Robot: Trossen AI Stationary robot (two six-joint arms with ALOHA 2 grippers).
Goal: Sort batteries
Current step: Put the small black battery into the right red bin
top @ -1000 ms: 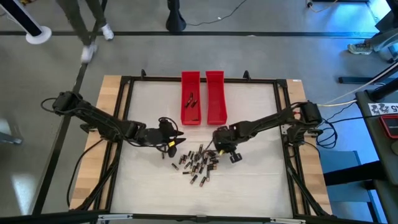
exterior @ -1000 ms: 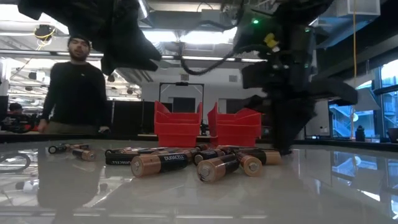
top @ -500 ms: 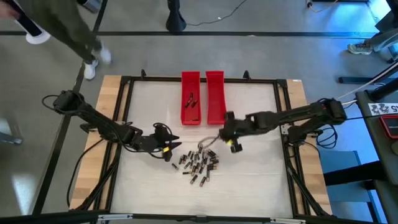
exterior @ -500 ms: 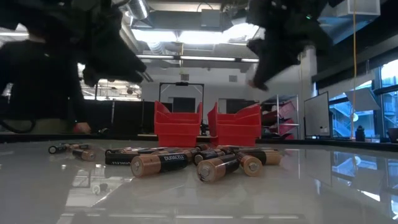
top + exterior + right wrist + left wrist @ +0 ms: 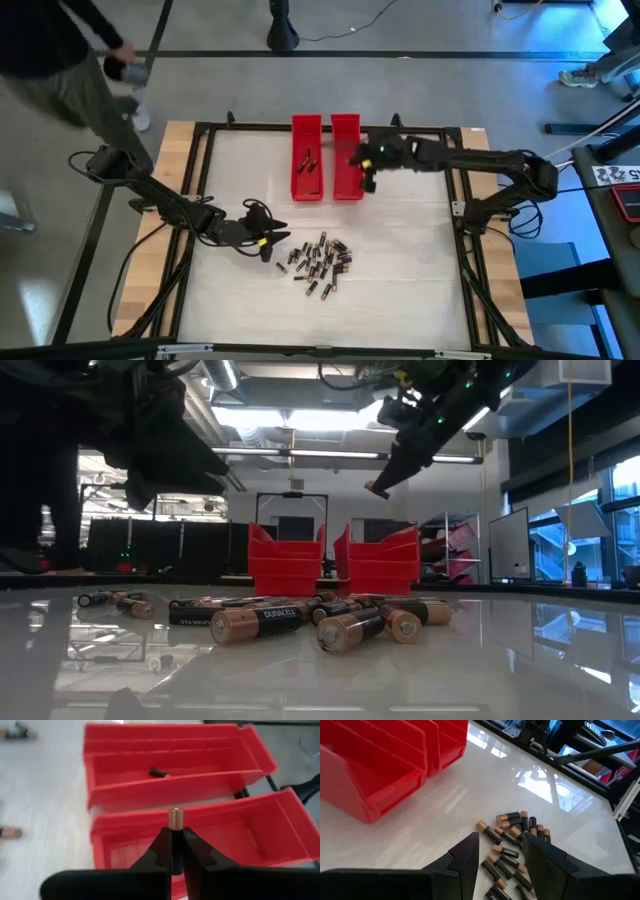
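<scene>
The right gripper (image 5: 174, 851), poised over the right-hand one of two long red plastic trays (image 5: 346, 150), is clamped on a single small dark battery with a coppery end (image 5: 175, 818) that stands up between its fingers. The left gripper (image 5: 501, 851), partly open and holding nothing, hangs just beside the loose heap of some twenty dark cylindrical batteries (image 5: 318, 265) on the white table (image 5: 410, 260). The left red tray (image 5: 306, 160) holds at least two batteries.

White glossy bench (image 5: 420, 290), black frame around it, wood edges on both sides. Two red trays (image 5: 326, 157) sit side by side at upper centre of the high view. Loose batteries (image 5: 318, 266) are clustered lower centre, directly on the surface; a couple lie apart just left of the pile.
</scene>
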